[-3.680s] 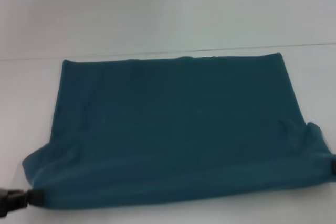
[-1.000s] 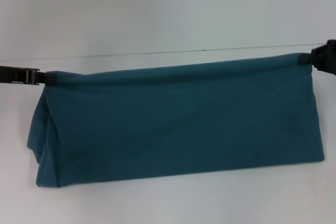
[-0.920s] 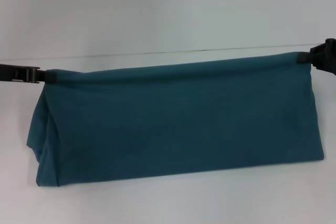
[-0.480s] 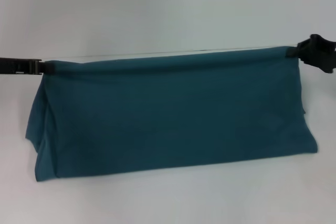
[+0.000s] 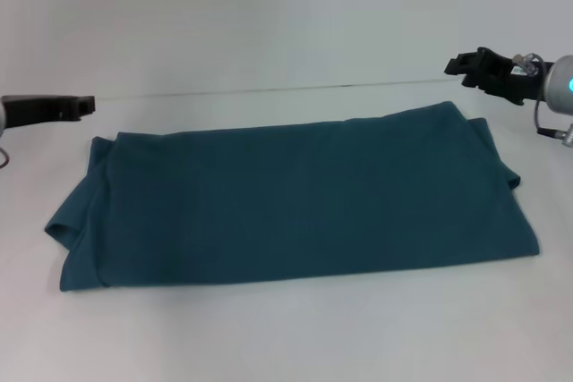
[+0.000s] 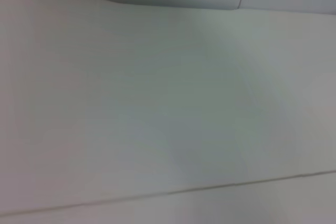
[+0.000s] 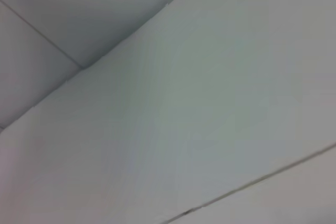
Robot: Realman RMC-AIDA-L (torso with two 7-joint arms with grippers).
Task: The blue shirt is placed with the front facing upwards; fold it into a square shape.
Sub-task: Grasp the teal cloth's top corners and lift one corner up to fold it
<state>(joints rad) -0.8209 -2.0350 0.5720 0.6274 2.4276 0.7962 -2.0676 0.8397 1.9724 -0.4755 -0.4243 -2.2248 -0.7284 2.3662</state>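
**Blue shirt lying folded on a white table, both grippers clear of it**

Blue shirt (image 5: 295, 199) lies flat on the white table (image 5: 295, 337) as a wide, low band of dark teal cloth, running across most of the head view. No lettering or neck opening shows on the upper face. Its near edge is fairly straight. At the robot's left end the layers bulge out in a small loose fold; at the right end a bit of cloth pokes out past the side edge.

Left gripper (image 5: 85, 106) hangs at the far left corner of the shirt, a little beyond and outside it, not touching the cloth. Only a dark, blunt tip shows, and whether its jaws are parted or closed cannot be told.

Right gripper (image 5: 455, 64) hangs beyond the shirt's far right corner, apart from the cloth and holding nothing. Its jaws are slightly parted.

Both wrist views show only the pale table surface, a thin dark seam line and grey panels beyond the table's edge.
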